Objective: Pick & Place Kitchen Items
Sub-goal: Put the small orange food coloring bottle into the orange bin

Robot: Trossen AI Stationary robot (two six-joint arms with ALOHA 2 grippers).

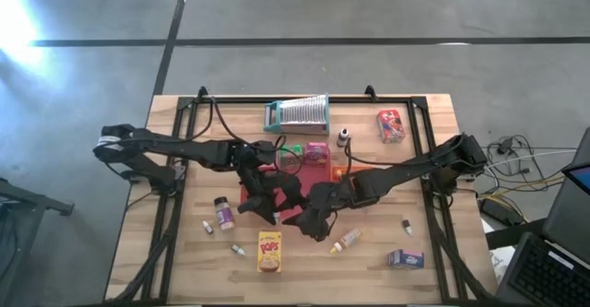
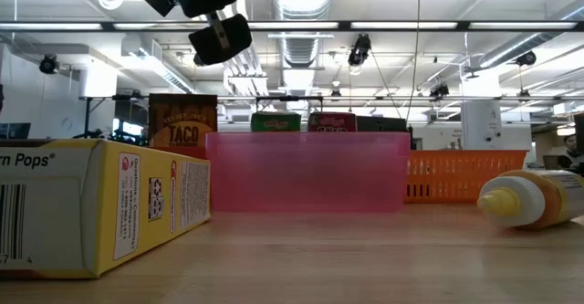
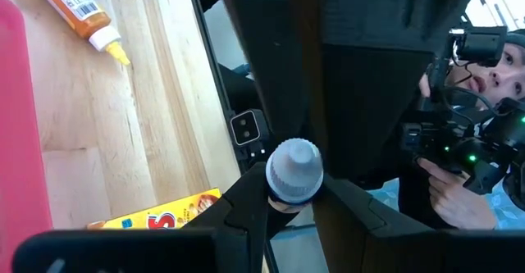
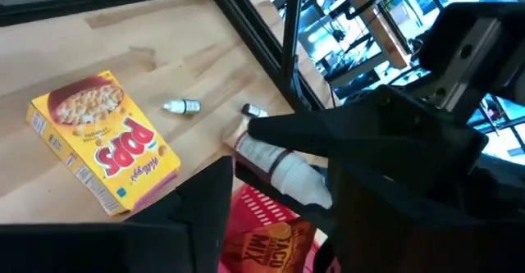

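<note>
Two matte-black jointed arms [image 1: 184,148] w/ black cables, angular housings.

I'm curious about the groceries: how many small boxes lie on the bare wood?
3: a yellow cardboard cereal box front centre, a red box back right, a blue-purple box front right. The arms may hide more.

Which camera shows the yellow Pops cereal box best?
The right wrist view: the Pops cereal box lies face up, whole, logo readable. The high view shows it small; the low view shows only its end and side; the left wrist view catches a corner.
</note>
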